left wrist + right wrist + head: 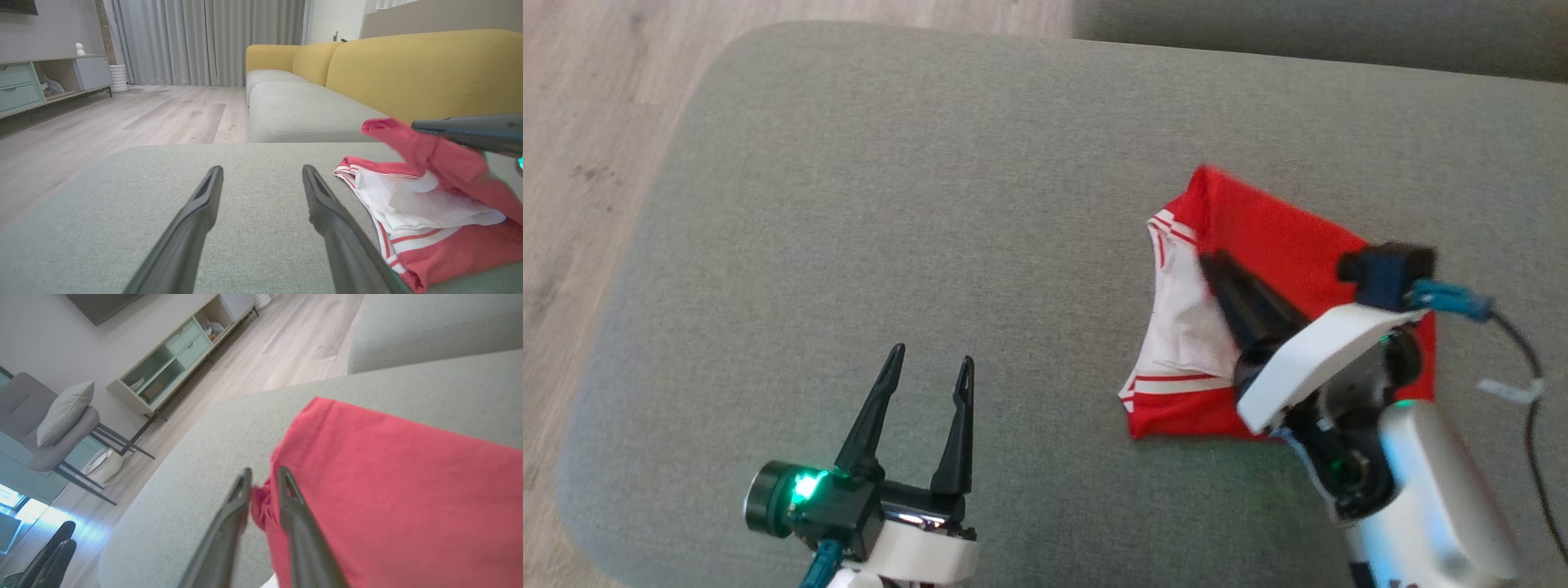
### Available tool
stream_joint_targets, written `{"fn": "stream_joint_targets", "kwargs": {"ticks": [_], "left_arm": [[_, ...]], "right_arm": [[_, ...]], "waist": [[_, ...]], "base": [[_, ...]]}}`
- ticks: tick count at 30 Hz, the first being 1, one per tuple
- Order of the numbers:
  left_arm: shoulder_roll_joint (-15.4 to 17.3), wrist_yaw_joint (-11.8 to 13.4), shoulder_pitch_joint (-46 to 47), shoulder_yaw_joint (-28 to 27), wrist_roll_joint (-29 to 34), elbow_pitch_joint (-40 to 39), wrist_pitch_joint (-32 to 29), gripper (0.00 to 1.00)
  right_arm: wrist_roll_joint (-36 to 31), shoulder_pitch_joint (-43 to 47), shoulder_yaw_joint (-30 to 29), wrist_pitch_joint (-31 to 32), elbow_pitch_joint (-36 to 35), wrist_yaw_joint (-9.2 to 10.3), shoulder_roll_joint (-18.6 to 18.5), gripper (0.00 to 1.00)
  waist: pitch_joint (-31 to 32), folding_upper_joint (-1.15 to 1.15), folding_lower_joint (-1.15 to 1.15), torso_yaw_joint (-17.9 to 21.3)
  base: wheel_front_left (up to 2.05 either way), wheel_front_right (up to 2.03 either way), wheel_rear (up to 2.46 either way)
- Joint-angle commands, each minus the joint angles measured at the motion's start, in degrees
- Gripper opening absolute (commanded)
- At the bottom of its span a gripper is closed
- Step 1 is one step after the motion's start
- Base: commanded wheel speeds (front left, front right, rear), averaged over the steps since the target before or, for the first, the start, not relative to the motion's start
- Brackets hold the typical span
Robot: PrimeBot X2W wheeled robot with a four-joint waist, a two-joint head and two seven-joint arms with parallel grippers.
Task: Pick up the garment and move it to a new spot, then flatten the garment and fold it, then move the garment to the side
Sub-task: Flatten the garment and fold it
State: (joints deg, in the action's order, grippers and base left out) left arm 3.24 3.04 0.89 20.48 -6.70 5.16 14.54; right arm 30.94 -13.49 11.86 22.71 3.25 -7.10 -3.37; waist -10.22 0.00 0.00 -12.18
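At the near edge of the grey woven cushion (890,204), the left gripper (933,354) is held with its two tapered dark fingers spread wide and nothing between them. Farther in, toward the cushion's right side, the garment (1282,237) is laid: soft red cloth with a white lining and striped bands, one flap raised. A fold of that flap is caught between the nearly closed fingers of the right gripper (1209,260). Beyond the cushion, pale wood-grain floor (588,122) is seen.
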Motion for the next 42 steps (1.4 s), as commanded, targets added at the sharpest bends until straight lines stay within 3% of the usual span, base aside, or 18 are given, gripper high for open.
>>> {"fn": "stream_joint_targets", "kwargs": {"ticks": [1, 5, 10, 16, 21, 24, 33, 42], "left_arm": [[-0.31, 0.37, 1.72, -1.16, -0.34, -1.22, 0.46, 1.00], [-0.34, 1.05, 1.70, -1.08, -1.34, -0.84, 0.46, 1.00], [-0.35, 1.48, 0.15, -2.73, -1.35, -0.55, 0.46, 1.00], [-0.35, 0.94, -2.10, -3.52, -2.04, 0.07, 0.46, 1.00], [-0.35, 1.55, -4.35, -4.77, -2.98, 0.79, 0.46, 1.00], [-0.35, 2.56, -5.83, -5.37, -3.65, 2.06, 0.46, 1.00], [-0.31, 3.32, -10.66, -6.82, -2.87, 3.34, 0.46, 1.00], [0.46, 1.98, -13.09, -7.53, 0.90, 3.68, 0.46, 1.00]], "right_arm": [[1.02, -1.25, 2.55, -1.74, -0.85, -0.39, 0.47, 1.00], [2.20, -2.24, 3.87, -4.32, 1.28, -0.39, 0.48, 1.00], [-4.61, -2.24, -4.81, -10.74, 0.02, -0.39, 0.42, 1.00], [-6.71, 3.49, -9.49, -19.86, -0.01, -0.39, -1.80, 1.00], [-11.35, 11.04, -7.12, -31.57, 3.69, -0.39, -5.10, 1.00], [-14.05, 15.55, -6.32, -36.60, 7.25, -0.39, -5.15, 1.00], [-23.31, 26.38, -8.28, -37.69, 6.00, -0.39, -1.92, 1.00], [-25.68, 30.04, -9.18, -37.70, 3.63, -0.39, -0.05, 1.00]], "waist": [[0.12, 0.00, 0.00, -0.81], [0.93, 0.00, 0.00, -0.71], [4.67, 0.00, 0.00, 1.51], [9.80, 0.00, 0.00, 3.18], [13.51, 0.00, 0.00, 4.71], [15.94, 0.00, 0.00, 5.14], [20.70, 0.00, 0.00, 5.84], [21.90, 0.00, 0.00, 5.67]], "base": [[0.00, 0.00, 0.00], [0.00, 0.00, 0.00], [0.00, 0.00, 0.00], [0.00, 0.00, 0.00], [0.00, 0.00, 0.00], [0.00, 0.00, 0.00], [0.00, 0.00, 0.00], [0.00, 0.00, 0.00]]}}
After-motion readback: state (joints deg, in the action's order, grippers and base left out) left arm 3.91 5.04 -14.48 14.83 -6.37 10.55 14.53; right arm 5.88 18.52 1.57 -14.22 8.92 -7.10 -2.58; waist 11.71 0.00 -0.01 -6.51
